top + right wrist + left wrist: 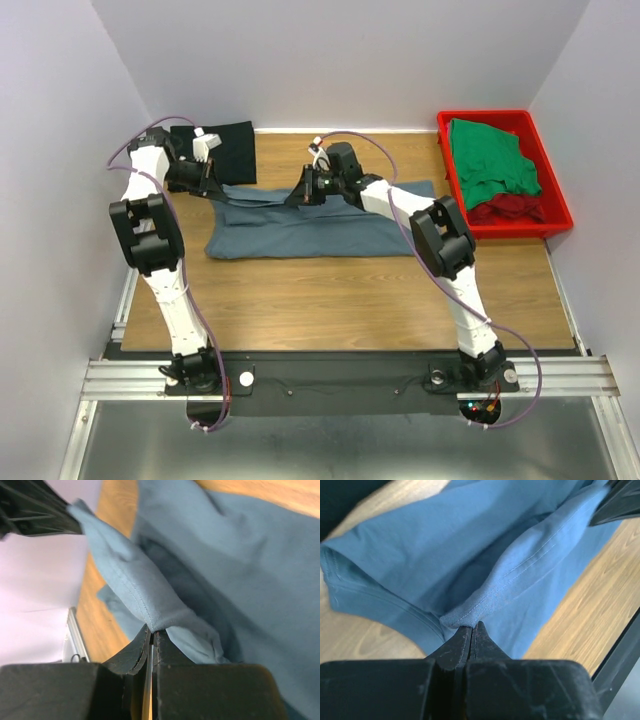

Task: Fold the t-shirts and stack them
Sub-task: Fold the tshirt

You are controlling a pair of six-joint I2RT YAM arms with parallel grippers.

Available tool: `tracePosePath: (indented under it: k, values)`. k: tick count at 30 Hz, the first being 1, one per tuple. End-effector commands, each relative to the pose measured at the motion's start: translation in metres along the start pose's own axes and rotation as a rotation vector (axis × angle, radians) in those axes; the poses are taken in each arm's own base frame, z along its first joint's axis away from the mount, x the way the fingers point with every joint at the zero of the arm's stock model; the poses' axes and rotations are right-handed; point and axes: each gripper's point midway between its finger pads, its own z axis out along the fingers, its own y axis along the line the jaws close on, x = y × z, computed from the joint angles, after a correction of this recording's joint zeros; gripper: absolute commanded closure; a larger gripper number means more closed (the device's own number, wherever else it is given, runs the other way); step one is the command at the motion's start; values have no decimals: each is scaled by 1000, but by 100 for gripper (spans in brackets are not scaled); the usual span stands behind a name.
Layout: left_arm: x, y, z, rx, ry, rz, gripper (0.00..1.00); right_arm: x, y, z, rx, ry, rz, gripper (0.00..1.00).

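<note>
A slate blue-grey t-shirt (300, 228) lies spread across the middle of the table. My left gripper (216, 191) is shut on its hemmed far edge (470, 611) at the left. My right gripper (296, 197) is shut on the same edge (150, 615) further right. The strip of cloth between them is lifted off the table and stretched taut. A black t-shirt (222, 150) lies folded at the far left. A green t-shirt (492, 160) lies on top of a dark red one (512, 208) in the tray.
A rigid red plastic tray (556, 190) stands at the far right of the wooden table (330, 300). White walls close in the back and sides. The right gripper's finger (620, 502) shows in the left wrist view.
</note>
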Motion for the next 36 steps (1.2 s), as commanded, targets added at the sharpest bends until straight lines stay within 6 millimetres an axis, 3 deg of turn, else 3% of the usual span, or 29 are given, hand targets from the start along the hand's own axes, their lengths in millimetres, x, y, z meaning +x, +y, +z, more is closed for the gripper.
tracePosePath:
  k: [1,10,18,27,36]
  values:
    - [-21,-9,-10,16,-49,0,100,-13,3,6,-38,-21,-37,99]
    - [-6,-12,1,36,-26,-22,100,-2,-8,13,-40,12,-11,99]
    - [20,-34,1,55,-16,-54,100,-8,17,-8,-75,8,-28,99]
    - [60,-55,3,74,37,-82,100,24,13,-23,-76,83,23,99]
    - [97,-44,9,38,104,-156,100,53,-8,-25,-39,141,73,99]
